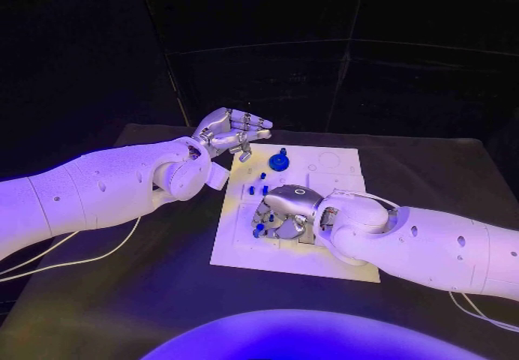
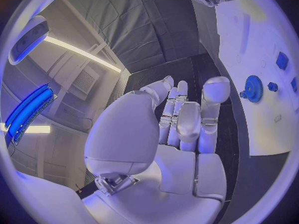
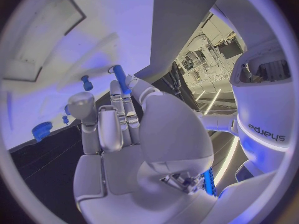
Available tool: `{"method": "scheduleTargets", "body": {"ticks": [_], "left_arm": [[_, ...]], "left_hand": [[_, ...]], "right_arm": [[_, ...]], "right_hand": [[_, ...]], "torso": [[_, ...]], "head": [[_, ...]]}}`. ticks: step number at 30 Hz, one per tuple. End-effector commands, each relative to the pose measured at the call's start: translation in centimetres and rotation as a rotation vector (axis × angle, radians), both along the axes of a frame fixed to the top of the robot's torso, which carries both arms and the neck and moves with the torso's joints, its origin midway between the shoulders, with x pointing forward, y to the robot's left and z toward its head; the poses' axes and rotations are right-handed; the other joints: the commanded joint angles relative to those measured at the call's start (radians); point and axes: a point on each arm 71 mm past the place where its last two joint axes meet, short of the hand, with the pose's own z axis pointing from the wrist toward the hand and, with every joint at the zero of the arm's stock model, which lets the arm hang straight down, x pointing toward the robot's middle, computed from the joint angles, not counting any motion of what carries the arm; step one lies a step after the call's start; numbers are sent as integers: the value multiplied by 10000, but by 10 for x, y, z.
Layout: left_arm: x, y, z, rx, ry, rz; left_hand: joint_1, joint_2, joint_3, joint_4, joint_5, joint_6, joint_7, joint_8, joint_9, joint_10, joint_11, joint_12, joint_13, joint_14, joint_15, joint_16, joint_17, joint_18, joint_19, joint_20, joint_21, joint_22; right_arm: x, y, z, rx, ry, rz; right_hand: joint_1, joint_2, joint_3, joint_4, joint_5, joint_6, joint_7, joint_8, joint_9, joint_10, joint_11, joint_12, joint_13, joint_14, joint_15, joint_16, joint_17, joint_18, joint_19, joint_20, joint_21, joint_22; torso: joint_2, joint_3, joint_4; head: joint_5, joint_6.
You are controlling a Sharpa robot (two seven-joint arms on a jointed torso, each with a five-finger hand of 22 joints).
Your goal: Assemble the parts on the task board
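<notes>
Your right hand [image 1: 283, 212] sits low over the middle of the task board [image 1: 335, 169], palm down, fingers curled toward the plate. In the right wrist view a slim blue peg [image 3: 121, 79] stands at the fingertips [image 3: 117, 92], its long axis running on from the fingers toward the board. Whether it is pinched or merely lying against them, you cannot tell from these pictures.

Your left hand [image 1: 230, 133] hangs above the board's far left corner, off the plate's edge. Its fingers are partly curled and apart, and the left wrist view shows nothing in the palm.

The blue gear [image 1: 280, 160] stands on the far part of the board, between the two hands and just beside the left hand. In the left wrist view that gear [image 2: 253, 88] lies off to the side of the left fingers, not ahead of them. Small blue pegs [image 1: 257, 187] stand near the board's left edge, just beyond the right hand.

By my judgement the right hand is the nearer one for any seating work at the board's centre, and the move turns on keeping the peg's axis square to the plate.

Hidden: the board under the right hand, and any socket there. The blue spots [image 1: 259, 229] at its fingers are small pegs.
</notes>
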Motion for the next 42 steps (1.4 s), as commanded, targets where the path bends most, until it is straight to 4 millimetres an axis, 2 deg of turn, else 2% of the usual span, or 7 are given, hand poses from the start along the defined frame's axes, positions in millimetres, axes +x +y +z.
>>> {"method": "scheduleTargets", "body": {"ticks": [1, 15, 23, 28, 31, 37, 42], "left_arm": [[0, -1, 1, -97, -19, -102], [0, -2, 1, -98, 0, -123], [-1, -2, 1, -108, 14, -158], [-1, -2, 1, -105, 18, -155], [-1, -2, 1, -106, 20, -160], [-1, -2, 1, -105, 26, -164], [-1, -2, 1, -102, 59, -194]], "left_hand": [[2, 103, -77, -3, 51, 17, 71, 26, -13, 37, 62, -39, 16, -76, 6, -36, -10, 184, -80, -16, -36, -4], [2, 103, -77, -3, 51, 17, 71, 26, -13, 37, 62, -39, 16, -76, 6, -36, -10, 184, -80, -16, -36, -4], [2, 103, -77, -3, 51, 17, 71, 26, -13, 37, 62, -39, 16, -76, 6, -36, -10, 184, -80, -16, -36, -4], [2, 103, -77, -3, 51, 17, 71, 26, -13, 37, 62, -39, 16, -76, 6, -36, -10, 184, -80, -16, -36, -4], [2, 103, -77, -3, 51, 17, 71, 26, -13, 37, 62, -39, 16, -76, 6, -36, -10, 184, -80, -16, -36, -4], [2, 103, -77, -3, 51, 17, 71, 26, -13, 37, 62, -39, 16, -76, 6, -36, -10, 184, -80, -16, -36, -4], [2, 103, -77, -3, 51, 17, 71, 26, -13, 37, 62, -39, 16, -76, 6, -36, -10, 184, -80, -16, -36, -4]], "right_arm": [[1, -1, 1, -180, -343, -141], [2, 4, -1, -552, -516, -287], [1, 9, -2, -799, -660, -279], [0, 10, -2, -881, -661, -223], [-1, 13, -3, -1057, -564, -115], [-1, 16, -6, -1407, -441, -202], [0, 15, -3, -1225, -763, -540]], "right_hand": [[41, -25, 66, -1, 47, 57, 24, 63, 16, 34, 0, -58, -14, 328, -38, 47, -17, 13, 32, 9, 40, 1], [27, -36, 70, 3, 45, 57, 28, 58, 14, 39, 5, -68, -14, 332, -34, 60, 8, 10, 36, 11, 47, 14], [5, -50, 69, 12, 35, 55, 33, 51, 12, 41, 10, -82, -15, 328, -30, 53, -12, 12, 26, 14, 40, 0], [5, -50, 69, 12, 35, 55, 33, 51, 12, 41, 10, -82, -15, 328, -30, 53, -12, 12, 26, 14, 40, 0], [-69, -125, 59, 34, -9, 19, 52, 11, -4, 15, 29, -143, -24, 324, -12, 54, -21, 18, -6, 26, 18, -39], [-417, -427, -66, 221, -40, -525, 262, -256, -117, -522, 255, -534, -70, 275, 170, 1, -153, 54, -202, 163, -146, -301], [-527, -686, -340, 279, 45, -1572, 317, -277, -153, -1102, 370, -616, -50, 211, 279, -59, -282, 122, -400, 286, -336, -597]], "torso": [[-4, -3, 0], [3, -19, -2], [-12, -15, 16], [-8, -16, 4], [-7, -13, 5], [-4, -11, 4], [-7, -12, 3]], "head": [[1, -5], [-10, -21], [-13, -58], [1, -60], [3, -61], [-1, -62], [-7, -63]]}}
